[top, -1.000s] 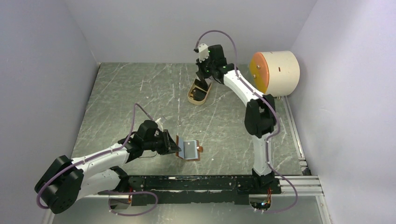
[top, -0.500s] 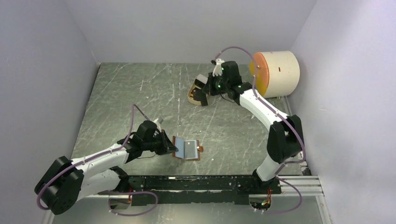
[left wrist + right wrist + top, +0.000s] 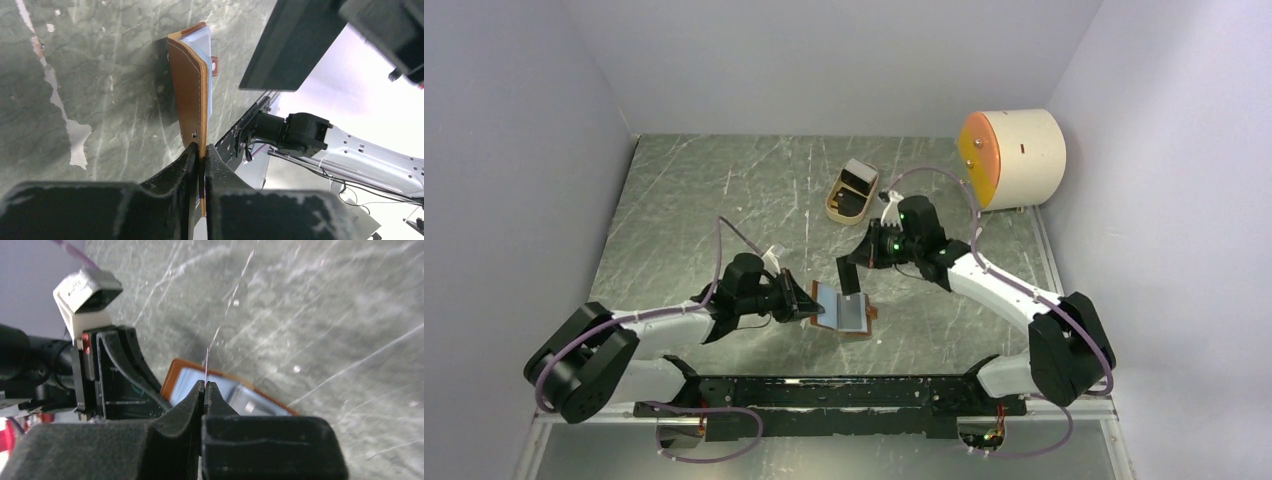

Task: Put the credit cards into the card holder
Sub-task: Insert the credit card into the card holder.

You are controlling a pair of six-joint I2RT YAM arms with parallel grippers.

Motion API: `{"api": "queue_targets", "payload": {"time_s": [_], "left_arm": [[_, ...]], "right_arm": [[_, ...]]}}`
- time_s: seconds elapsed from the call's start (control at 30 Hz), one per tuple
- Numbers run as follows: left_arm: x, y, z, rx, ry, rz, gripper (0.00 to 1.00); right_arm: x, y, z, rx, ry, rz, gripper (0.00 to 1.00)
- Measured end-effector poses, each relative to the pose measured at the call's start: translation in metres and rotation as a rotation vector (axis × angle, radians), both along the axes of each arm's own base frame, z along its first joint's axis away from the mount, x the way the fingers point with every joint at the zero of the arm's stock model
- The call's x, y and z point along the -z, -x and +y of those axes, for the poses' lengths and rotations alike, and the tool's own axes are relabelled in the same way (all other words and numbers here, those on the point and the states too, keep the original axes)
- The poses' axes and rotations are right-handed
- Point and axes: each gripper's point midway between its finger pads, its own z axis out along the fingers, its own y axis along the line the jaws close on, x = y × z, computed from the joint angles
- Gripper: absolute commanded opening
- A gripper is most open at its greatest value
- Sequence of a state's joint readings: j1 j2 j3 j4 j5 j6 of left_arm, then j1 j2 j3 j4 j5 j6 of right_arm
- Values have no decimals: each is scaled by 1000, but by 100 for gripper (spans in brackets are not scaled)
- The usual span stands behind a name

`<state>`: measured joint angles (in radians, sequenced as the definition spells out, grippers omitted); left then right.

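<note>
The card holder (image 3: 852, 316) is a reddish-brown wallet lying open near the table's front, its pale blue inside facing up. My left gripper (image 3: 810, 305) is shut on its raised left flap, which the left wrist view shows edge-on (image 3: 191, 100) between my jaws (image 3: 201, 150). My right gripper (image 3: 857, 260) is shut on a dark grey credit card (image 3: 851, 278) and holds it upright just above the open holder. In the right wrist view this card is a thin edge (image 3: 206, 362) above my fingertips (image 3: 205, 385), with the holder (image 3: 186, 382) below. The dark card also shows in the left wrist view (image 3: 295, 45).
A tan oval tray (image 3: 833, 207) at the back middle holds more cards (image 3: 858, 178). A beige drum with an orange face (image 3: 1014, 152) stands at the back right. Grey walls close in both sides. The left gripper (image 3: 117, 375) sits close beside my right fingers.
My right arm has swung from the tan tray at the back to above the open card holder, carrying the dark card. My left gripper has shifted the holder slightly right.
</note>
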<state>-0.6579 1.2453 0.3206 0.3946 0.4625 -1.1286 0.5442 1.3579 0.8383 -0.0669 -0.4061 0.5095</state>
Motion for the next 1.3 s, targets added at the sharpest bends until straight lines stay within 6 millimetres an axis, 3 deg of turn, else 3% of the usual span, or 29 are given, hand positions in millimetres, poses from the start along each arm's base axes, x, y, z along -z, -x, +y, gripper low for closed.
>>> {"api": "queue_targets", "payload": {"time_s": [0.13,0.3,0.6,1.0,1.3], "left_arm": [[11,0,-2,1,-4,31,28],[30,10,6,-3,-36,79,29],[37,11,25,-55,-139,58,31],[57,13,44,-81,-270,75,31],[56,14,45,-86,-259,62,14]], "right_arm": [[25,28,8,-11,-26,71,0],[46,50,15,-5,-67,134,0],[72,56,16,52,-129,207,0],[86,54,20,79,-173,235,0],[96,58,17,112,-197,266,0]]}}
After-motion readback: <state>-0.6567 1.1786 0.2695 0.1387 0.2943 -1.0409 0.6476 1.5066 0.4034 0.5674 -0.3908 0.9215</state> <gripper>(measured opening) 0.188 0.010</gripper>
